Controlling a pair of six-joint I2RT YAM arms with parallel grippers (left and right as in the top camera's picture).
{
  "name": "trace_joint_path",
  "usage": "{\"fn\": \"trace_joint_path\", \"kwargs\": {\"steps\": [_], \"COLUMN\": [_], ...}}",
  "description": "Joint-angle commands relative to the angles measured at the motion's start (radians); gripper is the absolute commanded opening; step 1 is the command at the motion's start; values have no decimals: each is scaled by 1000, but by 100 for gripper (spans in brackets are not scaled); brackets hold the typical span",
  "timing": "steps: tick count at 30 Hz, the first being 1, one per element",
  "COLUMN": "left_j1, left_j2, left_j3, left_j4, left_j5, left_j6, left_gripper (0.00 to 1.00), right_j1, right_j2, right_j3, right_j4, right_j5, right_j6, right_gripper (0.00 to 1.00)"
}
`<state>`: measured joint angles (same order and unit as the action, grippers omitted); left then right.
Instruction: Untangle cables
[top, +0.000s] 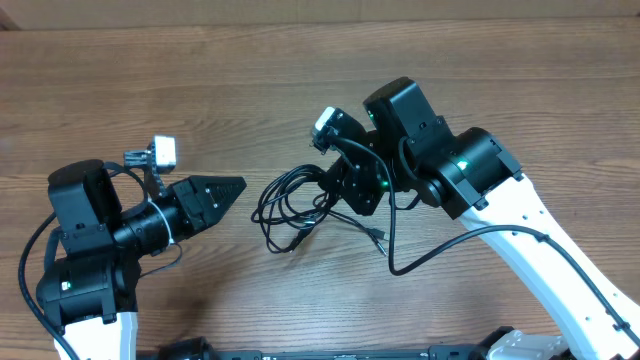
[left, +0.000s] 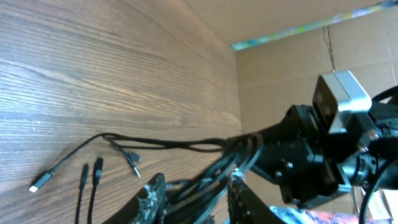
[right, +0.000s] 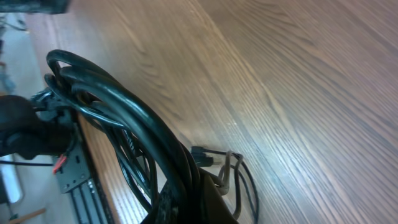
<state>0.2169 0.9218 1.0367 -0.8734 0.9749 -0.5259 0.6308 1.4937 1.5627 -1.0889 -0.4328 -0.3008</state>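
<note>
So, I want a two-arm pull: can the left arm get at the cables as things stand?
Probably yes: the left claw is open and points at the cables, only bare table between; the right claw grips their far side.

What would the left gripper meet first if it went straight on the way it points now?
Probably the cables. The left gripper points right at their near loop, and nothing lies between them. Its height is unclear from above, so it might pass just over them.
</note>
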Motion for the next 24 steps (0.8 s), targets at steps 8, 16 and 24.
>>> {"fn": "trace_joint_path", "kwargs": {"steps": [8,16,24], "left_j1": [-4,-55,-95], "left_j2": [-7,-7,-8], "left_j3": [13,13,13], "left_j4": [48,119,242], "left_j5": [10,127,254], "left_j6": [106,210,213], "left_gripper": [42,40,40], "right_j1": [3,3,3], "right_j2": [-11,-10,-6], "right_j3": [2,2,2], "right_j4": [42,56,82], "right_j5": [-235,-242,-242], "right_j6": [-18,-2,27], "right_gripper": [4,4,4]}}
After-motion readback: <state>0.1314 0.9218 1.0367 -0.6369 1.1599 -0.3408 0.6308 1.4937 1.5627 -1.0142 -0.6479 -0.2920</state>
